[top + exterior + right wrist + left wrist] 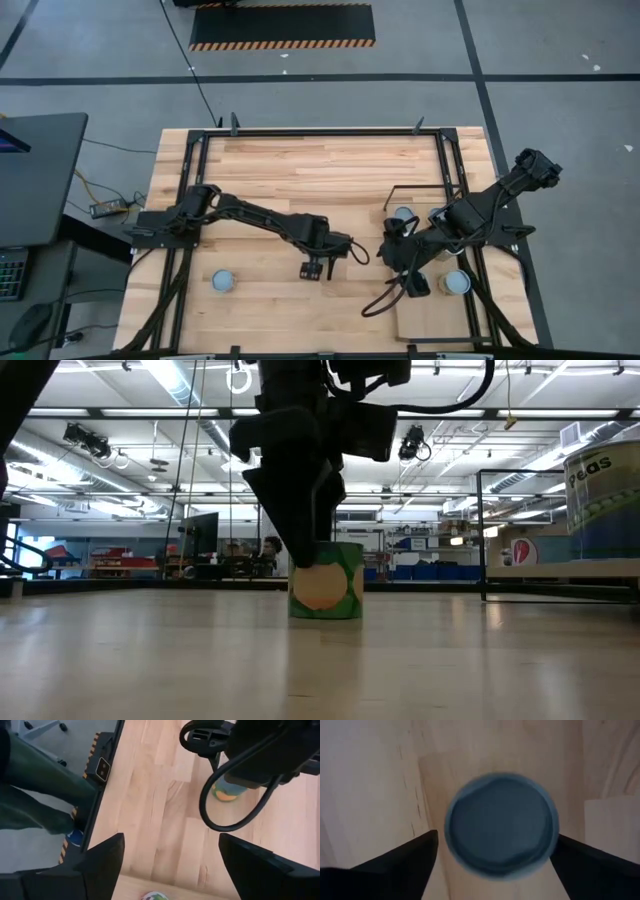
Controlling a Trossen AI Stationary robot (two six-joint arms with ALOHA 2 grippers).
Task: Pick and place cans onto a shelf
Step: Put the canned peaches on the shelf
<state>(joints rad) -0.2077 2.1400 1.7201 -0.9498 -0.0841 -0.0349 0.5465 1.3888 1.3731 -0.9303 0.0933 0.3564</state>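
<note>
Beneath left gripper (316, 268), can (501, 825) sides hidden

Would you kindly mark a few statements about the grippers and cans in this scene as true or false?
1. The left gripper has its fingers on either side of the green can. True.
2. The right gripper holds a can. False: it is open and empty.
3. A lone can stands on the tabletop on the left arm's side. True.
4. The left gripper is shut. False: it is open, and the fingers have not closed on the green can.
</note>
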